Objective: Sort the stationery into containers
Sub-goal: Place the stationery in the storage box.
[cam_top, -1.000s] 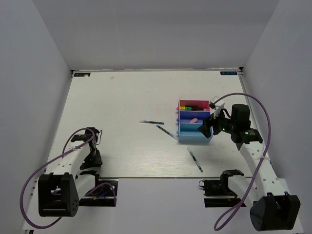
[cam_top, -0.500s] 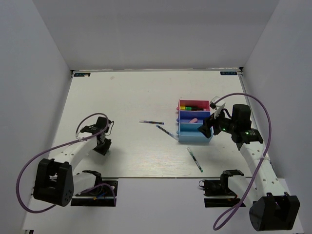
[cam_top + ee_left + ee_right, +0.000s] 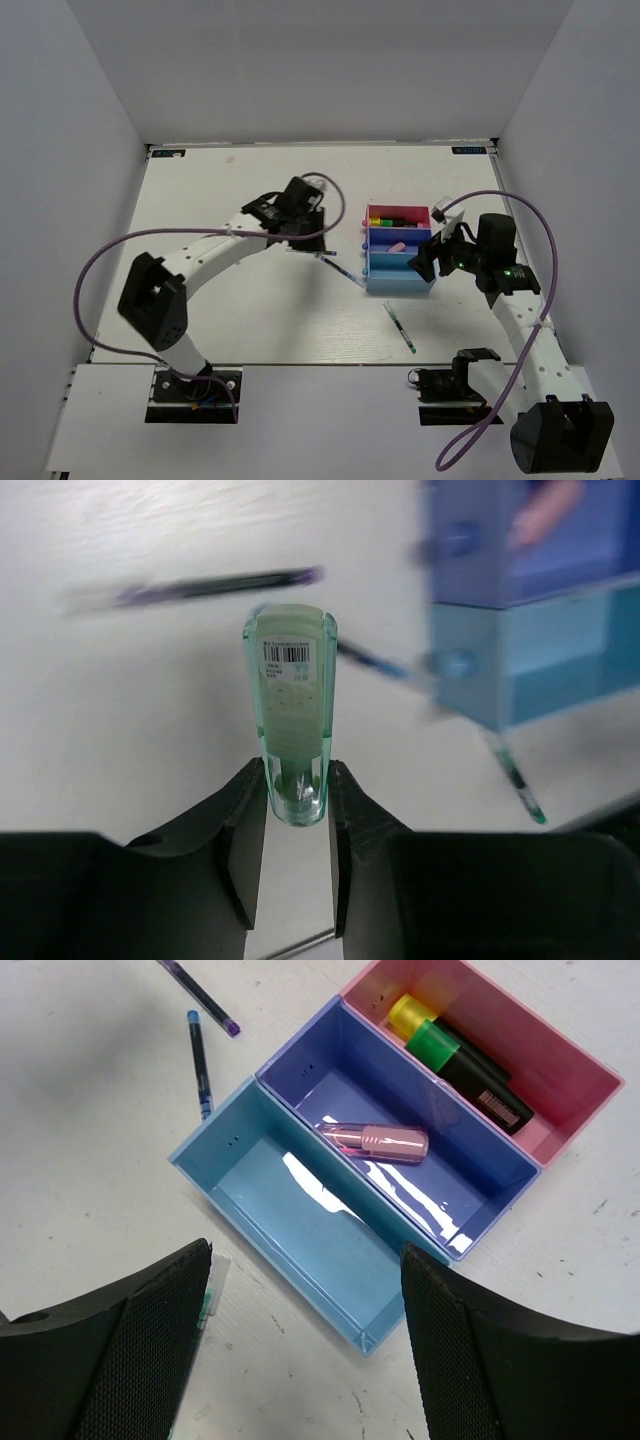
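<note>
- The left gripper (image 3: 297, 800) is closed to a narrow gap on a pale green highlighter (image 3: 291, 705). It grips the highlighter's lower end, and the barcode-labelled end sticks straight out past the fingertips.
- In the overhead view this gripper (image 3: 300, 215) hangs over the middle of the table (image 3: 220, 320), left of the trays, with the arm stretched far forward.
- A purple-tipped pen (image 3: 303, 250) lies just under it. A blue pen (image 3: 342, 270) lies slantwise between that one and the trays.
- The right gripper (image 3: 305, 1255) stands wide open and holds nothing. Its fingers (image 3: 150, 1330) straddle the near end of the light blue tray (image 3: 250, 1180) from above.
- The light blue tray is joined to the purple-blue tray (image 3: 360, 1090), which is joined to the pink tray (image 3: 470, 1000).
- A pink highlighter (image 3: 380, 1140) lies in the purple-blue tray.
- An orange-yellow highlighter (image 3: 408, 1012) and a black highlighter (image 3: 465, 1070) with a green cap lie side by side in the pink tray.
- A pen with a green end (image 3: 400, 327) lies on the table nearer the arm bases than the trays.
</note>
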You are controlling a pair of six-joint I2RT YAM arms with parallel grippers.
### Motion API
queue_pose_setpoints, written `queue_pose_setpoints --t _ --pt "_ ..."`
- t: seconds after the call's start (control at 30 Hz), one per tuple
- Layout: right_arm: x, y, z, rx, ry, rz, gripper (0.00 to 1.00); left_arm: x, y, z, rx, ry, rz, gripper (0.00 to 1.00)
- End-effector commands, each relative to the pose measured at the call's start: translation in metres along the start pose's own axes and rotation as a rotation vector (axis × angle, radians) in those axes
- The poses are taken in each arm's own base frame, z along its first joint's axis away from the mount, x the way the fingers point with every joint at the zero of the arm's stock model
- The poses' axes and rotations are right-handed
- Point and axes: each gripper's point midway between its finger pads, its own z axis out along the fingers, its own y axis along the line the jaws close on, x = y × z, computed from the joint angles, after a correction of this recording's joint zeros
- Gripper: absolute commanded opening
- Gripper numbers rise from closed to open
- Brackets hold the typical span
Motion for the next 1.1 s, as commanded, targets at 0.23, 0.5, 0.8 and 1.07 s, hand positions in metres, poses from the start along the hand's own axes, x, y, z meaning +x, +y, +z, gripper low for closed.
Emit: queue_pose_setpoints --t 0.23,0.5,0.8,1.07 --pt "-0.003 -0.025 -0.009 0.137 -0.011 -0.034 0.76 -0.033 -0.168 -0.004 0.484 0.012 0.747 0.00" --pt "-0.007 -0.032 -0.015 0.180 -0.030 -0.061 0.61 -0.037 -0.192 0.022 0.623 -0.052 0.933 0.00" --pt "-0.005 -0.034 -0.016 0.186 -0.025 -0.057 0.00 -0.046 -0.199 0.069 0.647 -0.096 0.866 0.00" --pt "-0.003 -0.033 -0.016 0.171 -0.027 -0.046 0.00 -0.053 -0.191 0.103 0.593 -0.114 0.838 0.00"
